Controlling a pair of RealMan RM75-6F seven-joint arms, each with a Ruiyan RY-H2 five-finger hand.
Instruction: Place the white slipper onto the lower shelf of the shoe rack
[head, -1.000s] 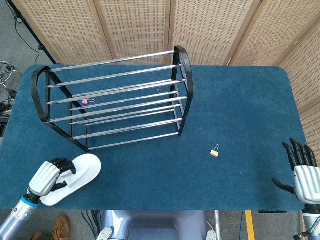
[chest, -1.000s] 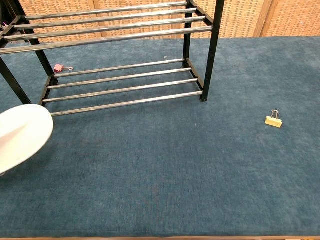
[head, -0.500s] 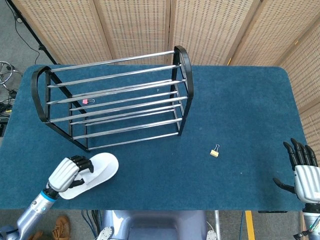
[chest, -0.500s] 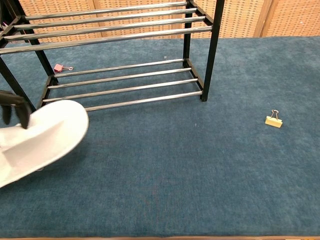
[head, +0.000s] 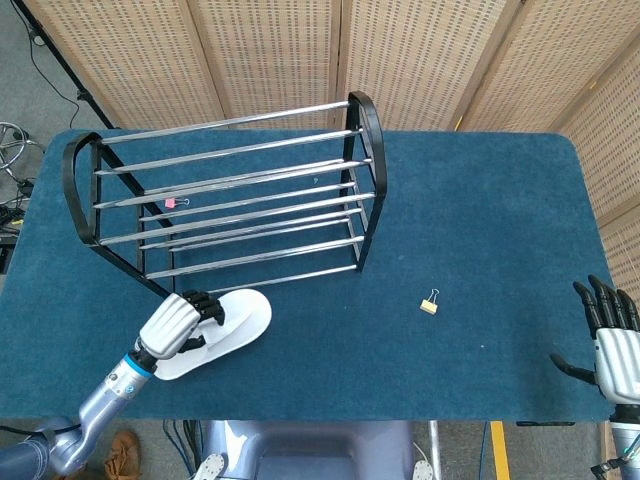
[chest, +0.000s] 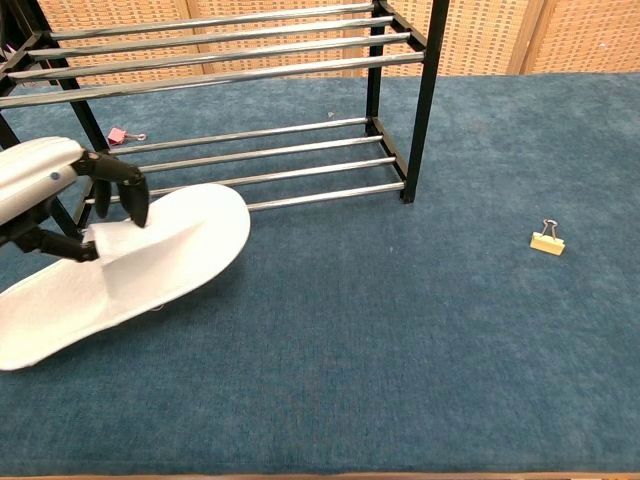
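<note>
My left hand (head: 176, 323) has the white slipper (head: 222, 320) by its strap, dark fingers (chest: 122, 180) curled over the top of the band and the thumb tucked under the near side, so it is a firm grip on the upper rather than on the sole. In the chest view the slipper (chest: 150, 262) sits just above or on the blue table cover (head: 480, 220); I cannot tell which from here. Its toe points toward the front of the shoe rack (head: 225, 200), close to the lowest front rail but not over it. The heel end trails back toward me at the left edge of the chest view. Lower shelf (chest: 250, 165) of the rack is four bright rails between black end frames, and the slipper lies wholly outside it, in front and toward its left end. A small pink binder clip (chest: 117, 135) lies on the cover behind the lower rails, near the left leg. A yellow binder clip (head: 429, 302) sits in the open, well apart from the rack on its right side. My right hand (head: 610, 348) shows at the far right corner of the table in the head view only, fingers straight and apart, thumb out to the side, holding nothing. Woven screens (head: 300, 50) stand behind the table.
</note>
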